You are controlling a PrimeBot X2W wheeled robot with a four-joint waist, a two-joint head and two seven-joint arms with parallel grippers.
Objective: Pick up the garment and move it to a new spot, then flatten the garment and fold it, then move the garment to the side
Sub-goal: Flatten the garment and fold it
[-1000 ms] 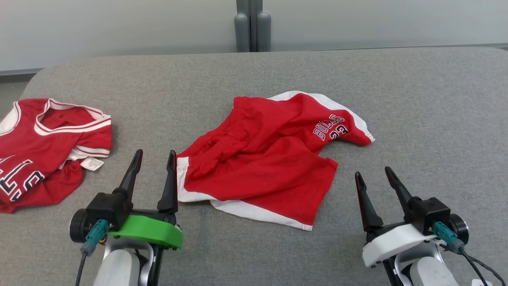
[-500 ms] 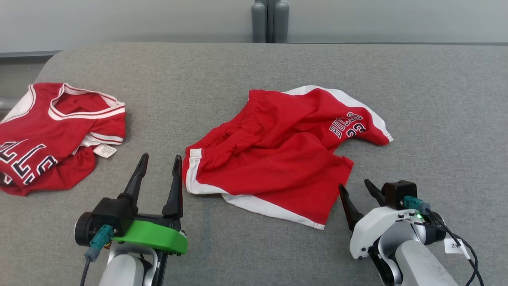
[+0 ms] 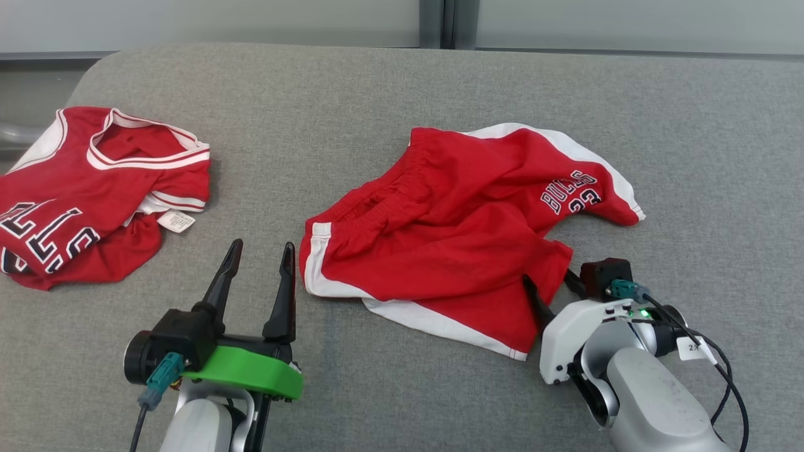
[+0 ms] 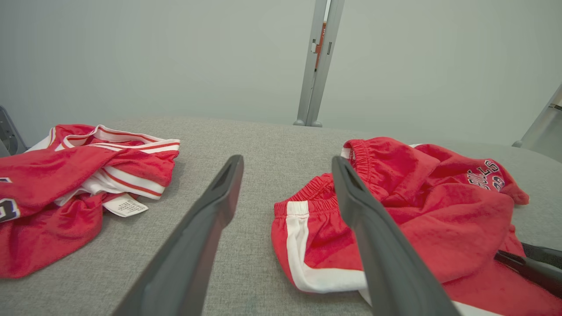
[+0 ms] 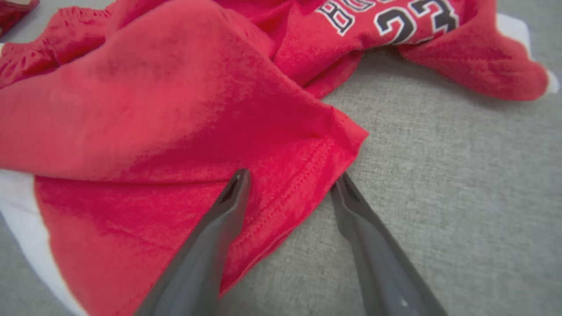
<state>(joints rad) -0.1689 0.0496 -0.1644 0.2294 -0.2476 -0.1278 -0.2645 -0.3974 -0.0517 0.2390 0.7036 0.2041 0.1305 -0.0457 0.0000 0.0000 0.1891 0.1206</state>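
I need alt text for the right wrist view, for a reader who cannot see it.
The open right gripper straddles a hem corner of crumpled red shorts on a grey surface: one finger over the cloth, the other at its edge. A black number 23 is printed on the shorts near the top.

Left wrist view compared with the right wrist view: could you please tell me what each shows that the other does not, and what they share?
Left wrist view: the jersey with its striped collar and white label, the grey post behind, and the open left hand. Right wrist view: the open right hand, one finger over a stitched hem corner, the other on the grey surface. Shared: the red shorts with their number print, on that surface.
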